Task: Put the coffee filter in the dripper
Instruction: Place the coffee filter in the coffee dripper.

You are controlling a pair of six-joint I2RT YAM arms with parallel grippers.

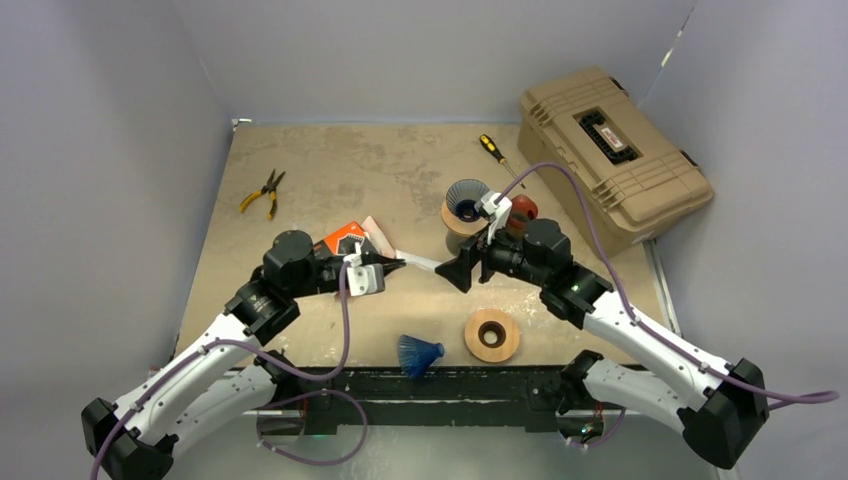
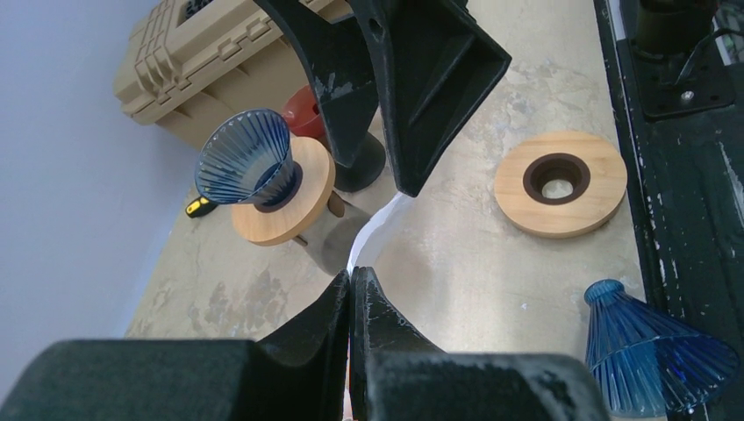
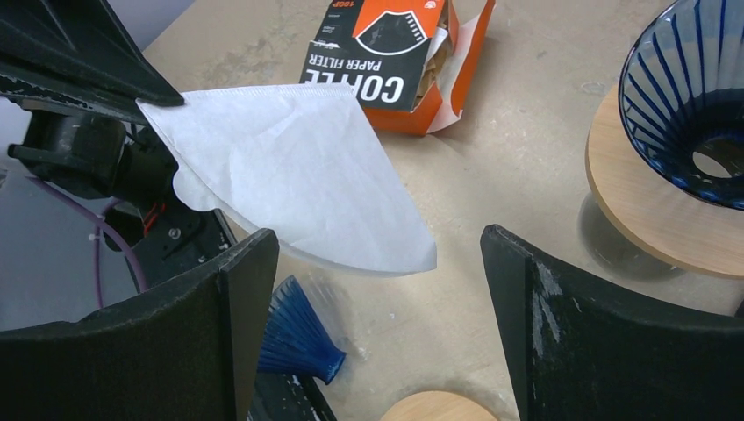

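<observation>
1. Top external: mottled tan table [image 1: 340, 165], boxed by pale grey walls [image 1: 110, 140].
2. Left gripper [image 2: 351, 294] pinches the white filter [image 3: 298, 175], held above the table.
3. Right gripper [image 3: 377, 241] gapes wide, empty, facing the filter.
4. Dripper [image 1: 467, 198] sits on a wooden stand [image 2: 303, 206].

Plain pale lilac-grey walls [image 1: 100, 150] close in the worktop [image 1: 330, 170] on the left, back and right. Worktop surface is beige, mottled, stained and worn. A black scuffed strip [image 1: 470, 385] with white chips runs along its near edge. Light is even and diffuse, shadows soft.
</observation>
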